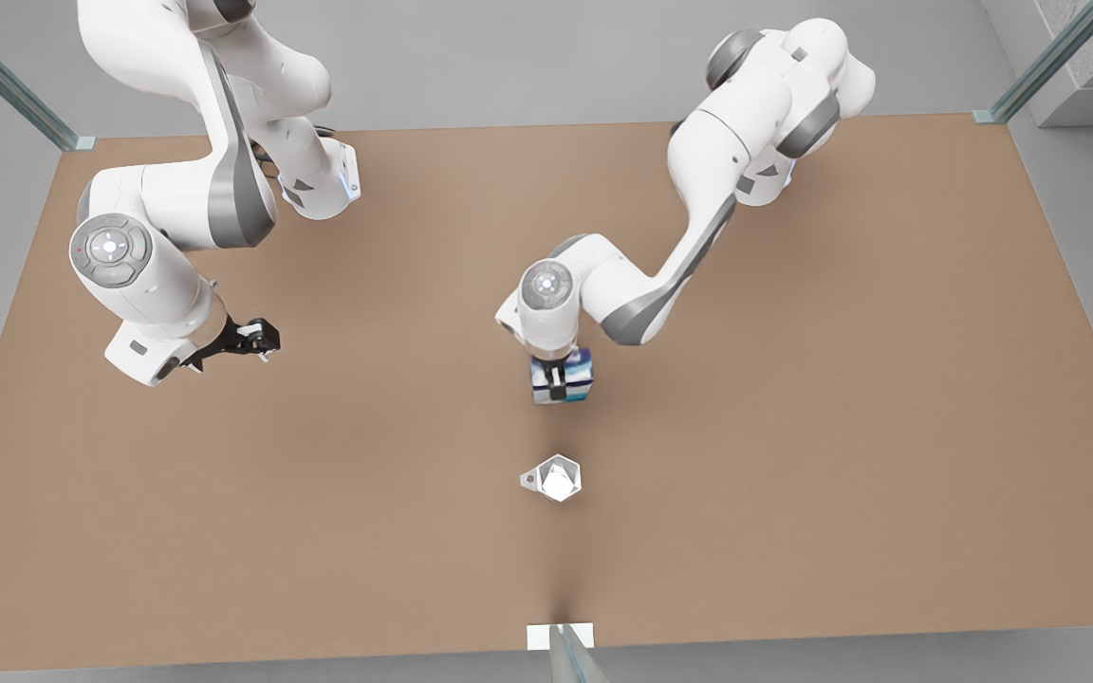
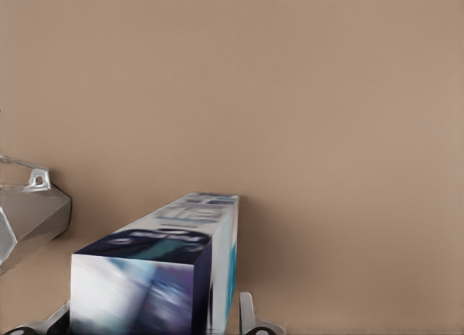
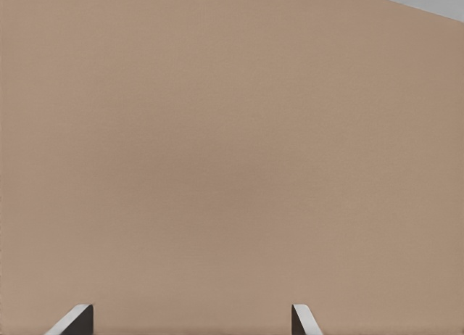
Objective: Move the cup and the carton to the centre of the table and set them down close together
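Observation:
The white and blue carton point(image 1: 579, 373) stands near the middle of the brown table point(image 1: 793, 427), and my left gripper point(image 1: 561, 381) reaches down onto it from above. In the left wrist view my left gripper point(image 2: 145, 319) has a finger on each side of the carton point(image 2: 181, 237), open around it. The faceted silvery cup point(image 1: 556, 477) stands upright a short way in front of the carton, apart from it; the cup point(image 2: 29, 219) also shows beside the carton. My right gripper point(image 1: 257, 339) waits at the front view's left, and my right gripper point(image 3: 192, 319) is open over bare table.
A small white plate point(image 1: 546, 636) with a glass post sits at the table's near edge, in line with the cup. Glass posts point(image 1: 10, 90) point(image 1: 1049, 62) rise at the far corners. The left arm's elbow hangs over the far right part of the table.

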`<state>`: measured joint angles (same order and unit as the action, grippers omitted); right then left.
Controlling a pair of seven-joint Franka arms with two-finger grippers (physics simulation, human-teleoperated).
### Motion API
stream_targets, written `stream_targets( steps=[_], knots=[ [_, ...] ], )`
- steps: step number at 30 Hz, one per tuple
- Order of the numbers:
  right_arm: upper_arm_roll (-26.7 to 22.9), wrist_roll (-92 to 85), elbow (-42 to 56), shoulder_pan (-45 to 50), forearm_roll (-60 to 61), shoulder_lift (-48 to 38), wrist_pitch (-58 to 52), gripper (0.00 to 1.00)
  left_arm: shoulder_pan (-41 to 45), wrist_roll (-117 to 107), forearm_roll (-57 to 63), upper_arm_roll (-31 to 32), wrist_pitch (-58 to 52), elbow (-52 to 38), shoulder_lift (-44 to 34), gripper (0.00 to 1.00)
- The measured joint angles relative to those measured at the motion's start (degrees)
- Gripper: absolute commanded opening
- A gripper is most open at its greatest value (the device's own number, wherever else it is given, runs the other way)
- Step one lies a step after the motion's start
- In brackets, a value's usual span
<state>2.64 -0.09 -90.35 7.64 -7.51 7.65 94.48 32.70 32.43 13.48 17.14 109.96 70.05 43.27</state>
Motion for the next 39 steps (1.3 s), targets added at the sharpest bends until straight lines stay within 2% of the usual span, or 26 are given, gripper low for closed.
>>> stream_targets(
  steps=[9,16,19,21,24,27,29,31,32,33,35,37,39],
  knots=[
    [0.00,-0.09,0.00,0.03,0.09,0.00,-0.09,1.00,0.00,0.00,-0.67,0.09,-1.01,-0.60,-0.98,0.99],
    [0.03,-0.17,0.00,-0.30,0.21,-0.05,-0.09,1.00,-2.02,0.44,-4.35,0.09,-5.26,-1.49,-4.89,0.99],
    [0.02,-0.18,0.08,-0.21,0.21,-0.03,-0.09,1.00,-2.63,0.44,-6.13,0.04,-12.28,-3.90,-6.00,0.99],
    [0.08,-0.18,0.09,-0.36,0.21,0.00,-0.09,1.00,-5.99,-0.08,-6.81,0.01,-18.20,-4.31,-9.00,0.99],
    [0.08,-0.18,0.09,-0.32,0.21,-0.08,-0.08,1.00,-8.35,-2.52,-7.30,-6.68,-23.11,-4.10,-13.41,0.99],
    [0.07,-0.18,0.00,-0.44,0.21,-0.08,-0.08,1.00,-9.59,-28.33,-7.30,-9.31,-27.50,-3.36,-15.47,0.99],
    [0.09,-0.15,0.00,-0.29,0.22,-0.09,-0.09,1.00,-12.94,-38.33,-5.34,-11.88,-23.92,-2.36,-15.45,0.99],
    [0.08,-0.18,0.00,-0.43,0.30,-0.09,-0.15,1.00,-22.50,-43.00,-3.37,-11.96,-18.39,3.02,-18.70,0.99],
    [0.06,-0.18,0.03,-0.37,0.30,-0.09,-0.14,1.00,-25.96,-43.62,-2.73,-11.97,-15.11,7.32,-21.12,0.99],
    [0.04,-0.18,0.01,-0.30,0.30,-0.09,-0.17,1.00,-28.75,-43.73,-2.26,-11.88,-6.52,17.85,-26.84,0.99],
    [0.08,-0.18,0.02,-0.38,0.30,-0.09,-0.18,1.00,-30.24,-46.65,-2.44,-11.63,-7.67,18.22,-27.92,0.99],
    [0.03,-0.18,0.03,-0.45,0.30,-0.18,-0.21,1.00,-34.81,-46.83,-2.89,-7.54,-7.65,17.98,-29.15,0.99],
    [0.09,-0.18,0.01,-0.46,0.30,-0.13,-0.26,1.00,-32.80,-50.15,-3.38,-7.79,-11.56,17.13,-28.37,1.00]
  ],
)
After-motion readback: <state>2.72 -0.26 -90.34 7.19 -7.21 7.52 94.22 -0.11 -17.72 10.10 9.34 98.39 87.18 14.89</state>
